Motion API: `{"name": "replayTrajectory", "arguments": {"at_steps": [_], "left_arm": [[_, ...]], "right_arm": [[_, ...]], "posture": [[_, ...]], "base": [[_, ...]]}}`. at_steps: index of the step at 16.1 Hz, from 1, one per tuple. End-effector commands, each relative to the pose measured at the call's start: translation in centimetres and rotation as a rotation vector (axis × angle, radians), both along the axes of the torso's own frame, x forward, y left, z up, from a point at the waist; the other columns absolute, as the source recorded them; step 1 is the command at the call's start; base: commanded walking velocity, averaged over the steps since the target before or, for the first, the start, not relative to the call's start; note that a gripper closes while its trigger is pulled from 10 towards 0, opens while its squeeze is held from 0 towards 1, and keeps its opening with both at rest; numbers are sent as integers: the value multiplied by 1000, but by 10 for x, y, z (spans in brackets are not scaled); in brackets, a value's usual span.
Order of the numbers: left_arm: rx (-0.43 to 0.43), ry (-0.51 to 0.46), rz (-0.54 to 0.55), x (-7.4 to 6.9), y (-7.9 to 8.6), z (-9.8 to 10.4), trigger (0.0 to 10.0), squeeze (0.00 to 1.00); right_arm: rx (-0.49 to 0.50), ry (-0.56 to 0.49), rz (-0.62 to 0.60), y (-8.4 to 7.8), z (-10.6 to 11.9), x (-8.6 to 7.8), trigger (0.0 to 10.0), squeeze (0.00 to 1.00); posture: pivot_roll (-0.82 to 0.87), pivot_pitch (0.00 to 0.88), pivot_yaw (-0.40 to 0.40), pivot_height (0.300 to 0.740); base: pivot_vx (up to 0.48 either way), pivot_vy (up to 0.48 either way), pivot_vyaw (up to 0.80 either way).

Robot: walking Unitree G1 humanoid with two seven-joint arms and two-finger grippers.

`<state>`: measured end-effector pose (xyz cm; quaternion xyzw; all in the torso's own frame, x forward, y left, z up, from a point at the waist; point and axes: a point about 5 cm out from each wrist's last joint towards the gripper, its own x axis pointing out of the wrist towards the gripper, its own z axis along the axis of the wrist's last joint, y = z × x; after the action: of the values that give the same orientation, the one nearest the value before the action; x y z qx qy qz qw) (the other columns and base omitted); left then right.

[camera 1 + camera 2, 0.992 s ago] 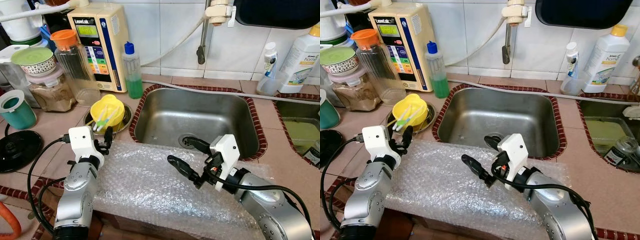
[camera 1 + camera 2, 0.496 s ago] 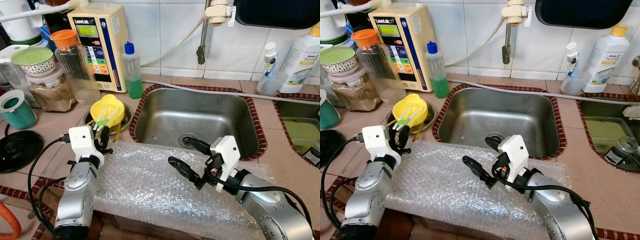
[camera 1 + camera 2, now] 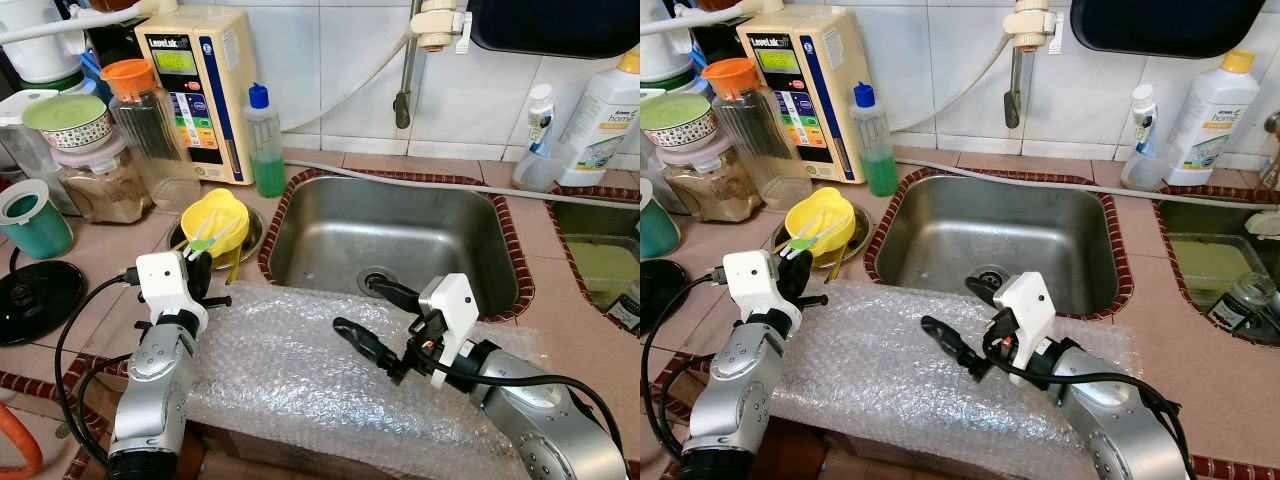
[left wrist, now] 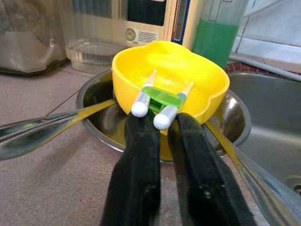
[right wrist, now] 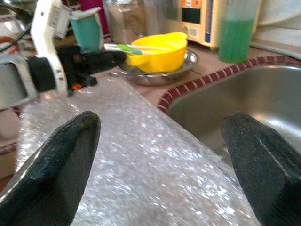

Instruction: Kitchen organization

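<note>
On the counter left of the sink (image 3: 390, 240), our left gripper (image 4: 160, 127) has stayed in place over the last second: its black fingers still reach right up to the yellow bowl (image 3: 215, 218). The fingers stand narrow, nearly together, with their tips just under the two white handle ends of the green utensils (image 4: 157, 106) (a pair, joined by a green piece) that stick out over the bowl's rim. We cannot tell whether they touch yet. The bowl sits in a steel dish (image 4: 99, 113), with long metal utensils lying across it.

Our right gripper (image 3: 375, 325) has barely shifted; it hangs wide open over the wrap near the sink's front edge, holding nothing.

We judge that this is the start of a pick: the left gripper looks lined up on the handle ends, though with the fingers this narrow it may need to spread before it can take hold.
</note>
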<state>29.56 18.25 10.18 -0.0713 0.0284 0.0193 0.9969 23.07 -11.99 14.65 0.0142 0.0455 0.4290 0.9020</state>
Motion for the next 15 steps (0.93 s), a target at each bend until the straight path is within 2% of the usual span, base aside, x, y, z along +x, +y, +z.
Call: {"name": "replayTrajectory", "arguments": {"at_steps": [1,5,6,10,12,15], "left_arm": [[14,-3,15,1,5,1,0,0],[24,-12,21,1,7,2,0,0],[55,-43,28,0,8,7,0,0],[86,-84,36,-2,8,15,0,0],[97,-106,22,-4,4,19,0,0],[164,-187,-13,-4,-5,33,0,0]], "right_arm": [[4,-11,28,2,4,-2,10000,0],[4,-16,22,1,5,-1,10000,0],[3,-17,19,1,5,-1,10000,0],[0,-20,17,0,5,0,10000,0],[-2,-20,16,-1,5,1,10000,0],[-5,-25,13,-1,6,2,10000,0]], "posture": [[-22,0,57,740],[-20,0,57,740],[-18,0,57,740],[-18,0,56,740],[-16,0,54,740],[-16,0,54,740]], "base": [[0,0,0],[0,0,0],[0,0,0],[0,0,0],[0,0,0],[0,0,0]]}}
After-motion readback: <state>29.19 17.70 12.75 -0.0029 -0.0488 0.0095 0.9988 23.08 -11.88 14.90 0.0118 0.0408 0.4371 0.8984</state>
